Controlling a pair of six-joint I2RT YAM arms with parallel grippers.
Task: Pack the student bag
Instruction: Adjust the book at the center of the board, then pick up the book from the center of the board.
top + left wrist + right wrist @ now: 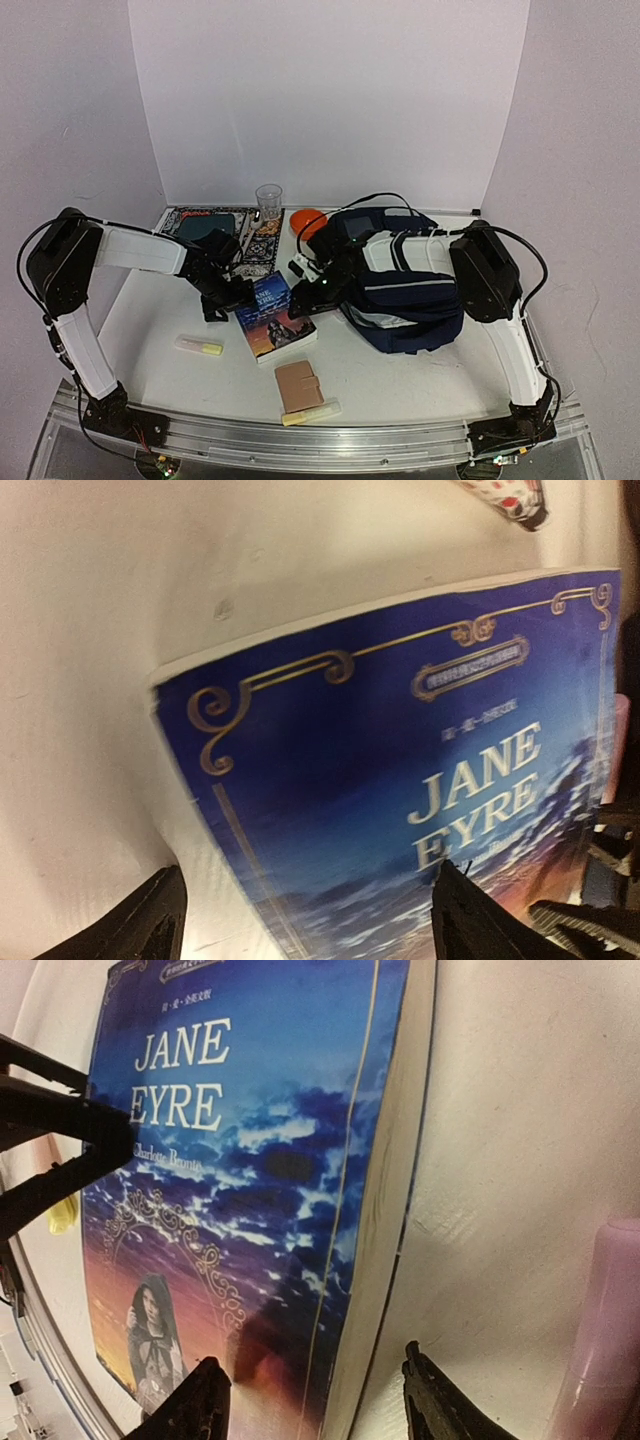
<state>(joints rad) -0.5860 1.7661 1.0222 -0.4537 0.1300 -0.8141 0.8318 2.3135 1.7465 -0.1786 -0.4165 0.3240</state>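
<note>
The student bag (405,295), navy with a white stripe, lies at the right of the table. To its left lies a blue "Jane Eyre" book (279,318), cover up. My left gripper (236,296) is at the book's far-left corner, open. One finger (140,927) is over the table and the other over the cover (400,780). My right gripper (302,287) is at the book's far-right side, between book and bag, also open. Its jaws (315,1405) straddle the page edge of the book (250,1180) without touching it.
A pink-and-yellow highlighter (198,346) lies left of the book. A brown wallet (299,385) and a yellow highlighter (310,413) are near the front edge. At the back stand a glass cup (268,201), a patterned mat (215,226) and an orange object (308,222). A pink object (605,1330) lies beside my right gripper.
</note>
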